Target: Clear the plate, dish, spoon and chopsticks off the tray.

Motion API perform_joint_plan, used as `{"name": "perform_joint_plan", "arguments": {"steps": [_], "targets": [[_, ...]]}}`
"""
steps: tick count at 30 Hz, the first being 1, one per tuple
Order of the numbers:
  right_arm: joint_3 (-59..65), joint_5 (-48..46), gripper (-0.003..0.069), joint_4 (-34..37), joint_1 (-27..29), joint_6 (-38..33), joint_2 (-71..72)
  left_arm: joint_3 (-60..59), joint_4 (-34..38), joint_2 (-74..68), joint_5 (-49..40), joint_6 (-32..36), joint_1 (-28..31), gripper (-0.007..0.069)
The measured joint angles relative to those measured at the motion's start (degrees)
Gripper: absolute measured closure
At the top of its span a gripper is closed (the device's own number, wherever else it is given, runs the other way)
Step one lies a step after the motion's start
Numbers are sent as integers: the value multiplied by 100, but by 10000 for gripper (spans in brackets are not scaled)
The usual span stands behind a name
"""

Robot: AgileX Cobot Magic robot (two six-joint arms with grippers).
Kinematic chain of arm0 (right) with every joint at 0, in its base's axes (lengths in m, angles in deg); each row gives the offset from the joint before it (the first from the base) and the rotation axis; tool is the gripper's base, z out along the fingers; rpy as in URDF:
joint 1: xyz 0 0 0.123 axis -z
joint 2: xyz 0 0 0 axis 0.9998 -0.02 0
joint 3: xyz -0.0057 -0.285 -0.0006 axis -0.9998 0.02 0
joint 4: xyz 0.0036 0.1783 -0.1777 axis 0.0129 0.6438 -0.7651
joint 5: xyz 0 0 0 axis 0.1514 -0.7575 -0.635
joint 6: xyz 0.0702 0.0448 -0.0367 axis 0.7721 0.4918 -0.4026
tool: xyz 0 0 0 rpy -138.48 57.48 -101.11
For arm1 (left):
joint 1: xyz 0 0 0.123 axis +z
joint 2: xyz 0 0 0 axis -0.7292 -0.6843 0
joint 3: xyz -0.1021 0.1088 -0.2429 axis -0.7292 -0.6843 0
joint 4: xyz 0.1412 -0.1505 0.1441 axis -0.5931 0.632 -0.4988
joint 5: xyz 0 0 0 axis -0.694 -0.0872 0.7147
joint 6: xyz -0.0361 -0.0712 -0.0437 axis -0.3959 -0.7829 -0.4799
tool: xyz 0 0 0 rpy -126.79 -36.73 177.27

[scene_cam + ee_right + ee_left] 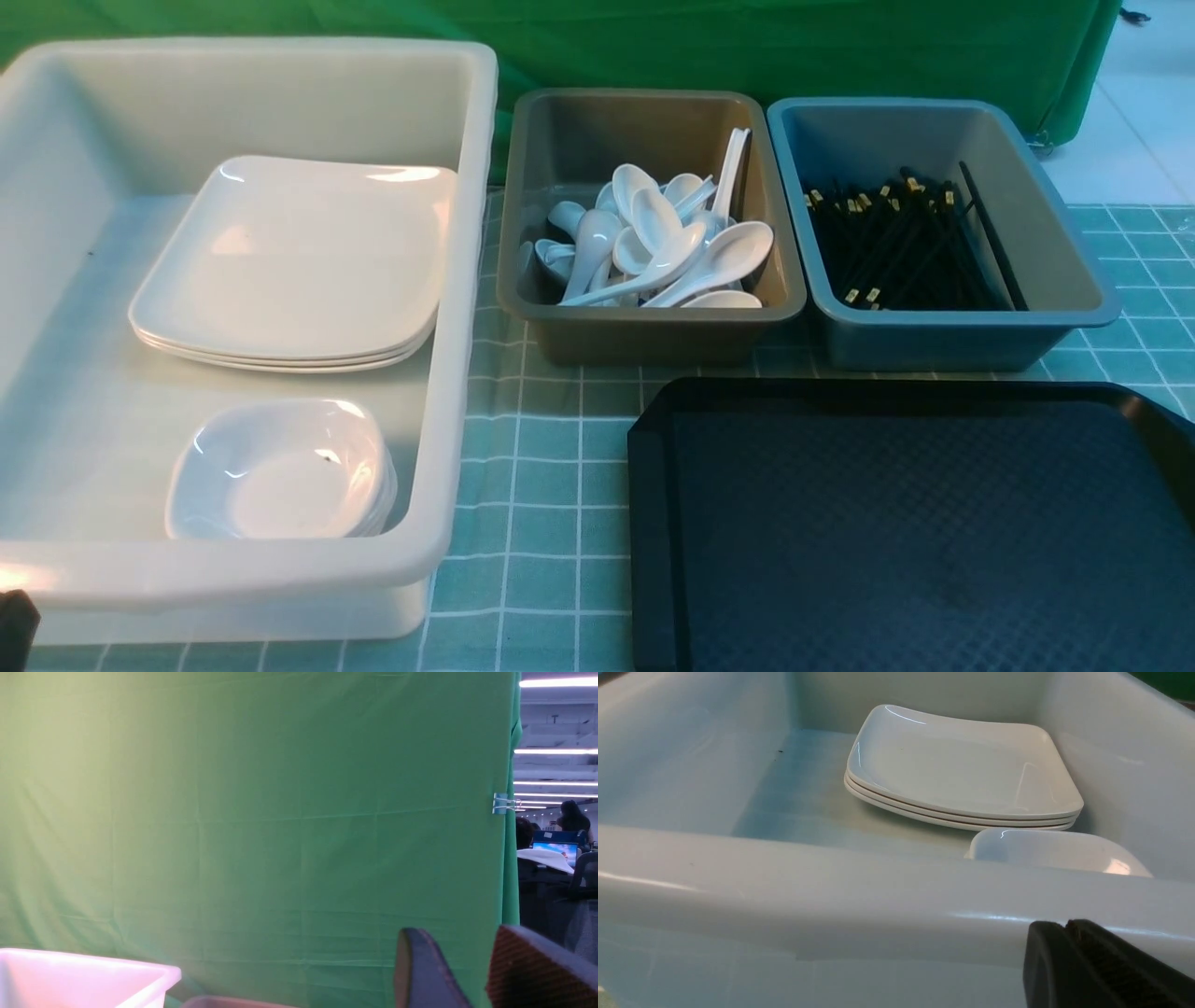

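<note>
The left gripper (1069, 933) has its jaws pressed together on nothing, just outside the white tub (831, 891). The right gripper (467, 970) has jaws parted and empty — tips cut off. The tray (653, 523) lies bare beside the tub; plates (289, 261) are stacked inside the tub.

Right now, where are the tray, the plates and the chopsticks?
tray (915, 523), front view, bare textured floor.
plates (299, 252), front view, top plate's middle.
chopsticks (901, 247), front view, middle of the bundle.

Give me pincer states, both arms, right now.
Left pincer: shut, nothing held, by the white tub rim.
Right pincer: open, empty, facing the green backdrop.
</note>
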Motion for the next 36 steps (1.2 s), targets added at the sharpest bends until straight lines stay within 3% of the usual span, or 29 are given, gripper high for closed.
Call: {"name": "perform_joint_plan", "arguments": {"steps": [16, 20, 25, 31, 36], "targets": [[0, 0, 398, -5, 0, -12, 0, 0, 0, 0, 0, 6, 0, 613], [0, -471, 398, -5, 13, -153, 0, 0, 0, 0, 0, 6, 0, 613], [406, -1683, 398, -5, 542, -472, 17, 0, 0, 0, 0, 1, 0, 613], [1789, -1768, 398, -5, 1280, -665, 20, 0, 0, 0, 0, 1, 0, 613], [2505, -1886, 398, -5, 1485, -718, 308, 0, -10, 0, 0, 1, 0, 613]]}}
